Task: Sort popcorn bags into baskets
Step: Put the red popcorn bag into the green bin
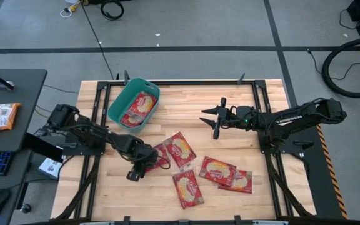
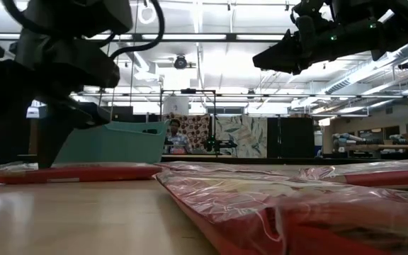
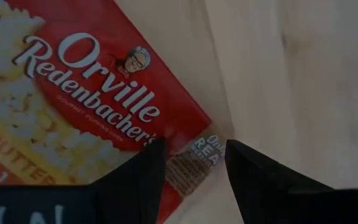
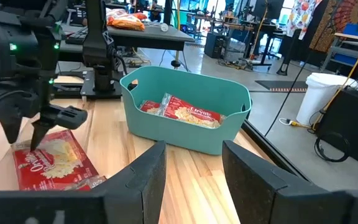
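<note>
High view: the teal plastic rectangular tub [image 1: 132, 104] with rounded corners sits on the pale wooden slat table [image 1: 186, 94] toward 11 o'clock, and flat red popcorn packets with cream-yellow centre panels [image 1: 137, 107] lie inside it. In the right wrist view at least 2 packets show in the tub [image 4: 185, 113].

The left gripper [image 1: 140, 167] is down at about 8 o'clock of the table centre, over the edge of a flat red packet with a cream-yellow panel [image 1: 159, 156]. In the left wrist view its 2 dark fingers [image 3: 143, 180] stand apart, straddling the corner of that packet [image 3: 86, 106], which lies flat on the wood; whether the fingers touch it I cannot tell. The low view shows the left gripper [image 2: 66, 117] set down beside the lying packet [image 2: 76, 172].

4 more red packets lie loose on the table: one just beside the first at 6 o'clock [image 1: 180, 149], one lower [image 1: 187, 188], and 2 overlapping toward 5 o'clock [image 1: 216, 169] [image 1: 237, 180].

The right gripper [image 1: 215, 116] hangs above bare table at about 2 o'clock, well apart from the packets, fingers spread and holding nothing [image 4: 191, 180].
</note>
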{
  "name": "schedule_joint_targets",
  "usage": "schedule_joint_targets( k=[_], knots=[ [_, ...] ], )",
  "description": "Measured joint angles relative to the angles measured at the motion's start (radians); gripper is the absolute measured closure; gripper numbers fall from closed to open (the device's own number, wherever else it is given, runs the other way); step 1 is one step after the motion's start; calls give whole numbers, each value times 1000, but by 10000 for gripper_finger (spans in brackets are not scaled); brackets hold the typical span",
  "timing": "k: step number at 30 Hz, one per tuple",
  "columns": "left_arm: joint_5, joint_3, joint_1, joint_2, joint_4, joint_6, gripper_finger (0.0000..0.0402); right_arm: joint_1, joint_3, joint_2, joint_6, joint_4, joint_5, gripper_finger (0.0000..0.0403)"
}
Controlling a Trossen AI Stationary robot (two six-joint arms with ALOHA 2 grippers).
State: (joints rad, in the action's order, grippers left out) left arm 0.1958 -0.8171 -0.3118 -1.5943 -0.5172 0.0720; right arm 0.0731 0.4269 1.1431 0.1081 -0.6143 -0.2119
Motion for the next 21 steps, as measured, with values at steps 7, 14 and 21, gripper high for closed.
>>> schedule_joint_targets(
  k=[7,14,21],
  knots=[
    [-294,19,-1,-24,126,-140,228,0,0,0,5,-13,0,240],
    [-631,21,20,-31,330,-271,228,0,0,0,6,-13,4,240],
    [-584,-34,1,-28,238,-345,228,-2,0,0,7,-11,5,240]
  ],
)
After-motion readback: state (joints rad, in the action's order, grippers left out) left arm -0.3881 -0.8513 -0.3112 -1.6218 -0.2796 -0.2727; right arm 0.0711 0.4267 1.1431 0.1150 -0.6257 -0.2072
